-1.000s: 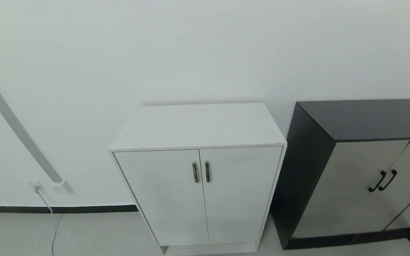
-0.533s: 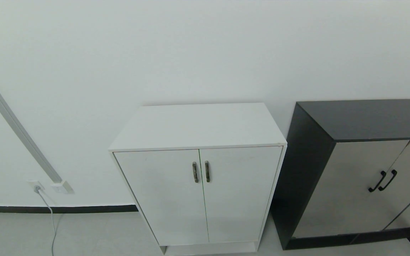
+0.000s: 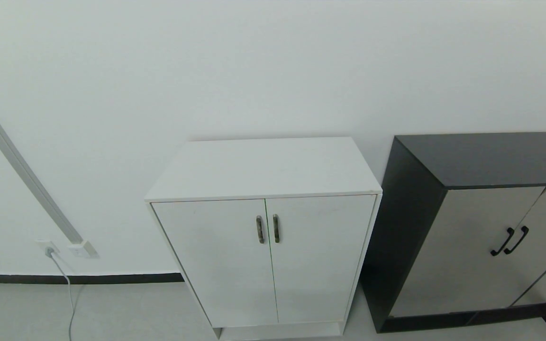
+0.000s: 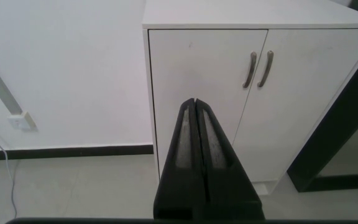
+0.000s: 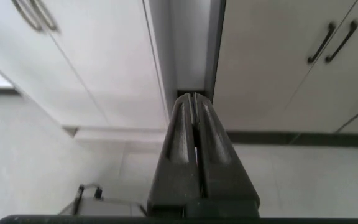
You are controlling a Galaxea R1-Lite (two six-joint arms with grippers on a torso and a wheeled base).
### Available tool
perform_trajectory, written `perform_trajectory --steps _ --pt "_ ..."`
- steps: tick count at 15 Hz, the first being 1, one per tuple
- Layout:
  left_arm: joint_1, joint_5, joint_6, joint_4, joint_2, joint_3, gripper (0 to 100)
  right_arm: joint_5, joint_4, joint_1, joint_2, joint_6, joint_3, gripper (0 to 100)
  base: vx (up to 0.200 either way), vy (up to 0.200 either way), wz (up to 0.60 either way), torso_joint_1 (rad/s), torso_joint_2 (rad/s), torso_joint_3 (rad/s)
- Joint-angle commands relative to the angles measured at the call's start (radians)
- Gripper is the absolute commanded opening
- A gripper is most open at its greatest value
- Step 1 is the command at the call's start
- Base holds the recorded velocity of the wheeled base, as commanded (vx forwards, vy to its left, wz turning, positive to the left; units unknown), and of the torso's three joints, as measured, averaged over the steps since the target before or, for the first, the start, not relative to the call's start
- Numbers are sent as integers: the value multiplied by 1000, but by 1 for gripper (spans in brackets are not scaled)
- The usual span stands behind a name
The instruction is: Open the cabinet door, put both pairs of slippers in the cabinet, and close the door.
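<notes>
Standing against the far wall, the white cabinet [image 3: 263, 265] has both doors shut, its handles [image 3: 276, 228] untouched. The left gripper [image 4: 195, 106] and right gripper [image 5: 193, 99] are pinched closed, holding nothing. The task looks either unstarted or finished; the closed doors hide which.

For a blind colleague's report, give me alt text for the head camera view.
A white two-door cabinet stands against a white wall, both doors shut, its two handles side by side at the centre seam. A black cabinet with grey doors stands to its right; a wall socket with a cable is low on its left.
</notes>
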Motion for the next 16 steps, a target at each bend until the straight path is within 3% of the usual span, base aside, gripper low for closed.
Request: perform_trajectory --steps 1,6,12,16 --pt "0 0 0 0 1 0 0 -1 0 -2 -83 0 1 0 0 0 0 0 0 0" --pt "0 0 0 0 1 0 0 -3 0 -42 -178 0 1 0 0 0 0 0 0 0" --pt "0 -1 0 0 1 0 0 -121 -9 -48 -192 69 1 0 0 0 0 0 0 0" --pt "0 -1 4 0 1 0 0 -133 -11 -48 -193 78 1 0 0 0 0 0 0 0"
